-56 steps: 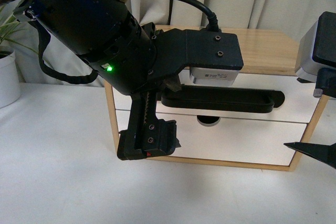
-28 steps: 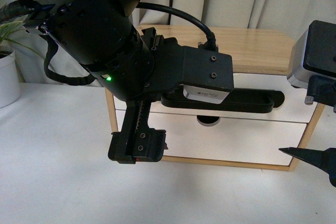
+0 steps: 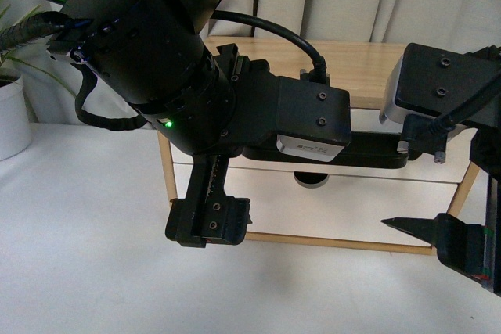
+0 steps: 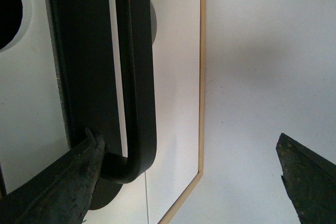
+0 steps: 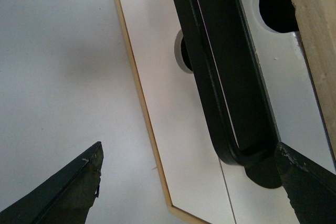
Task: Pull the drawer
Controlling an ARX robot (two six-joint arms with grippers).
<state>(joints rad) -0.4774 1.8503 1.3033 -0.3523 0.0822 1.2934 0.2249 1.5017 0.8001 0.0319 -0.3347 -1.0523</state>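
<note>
The drawer sits in the upper slot of the wooden cabinet, its long black bar handle running across the white front. We see the left gripper spread wide at one end of that handle. One of its fingers touches the bar's curved end, and the other is over the table before the cabinet. The right gripper is likewise spread wide at the handle's opposite end.

White drawer, black bar handle
</note>
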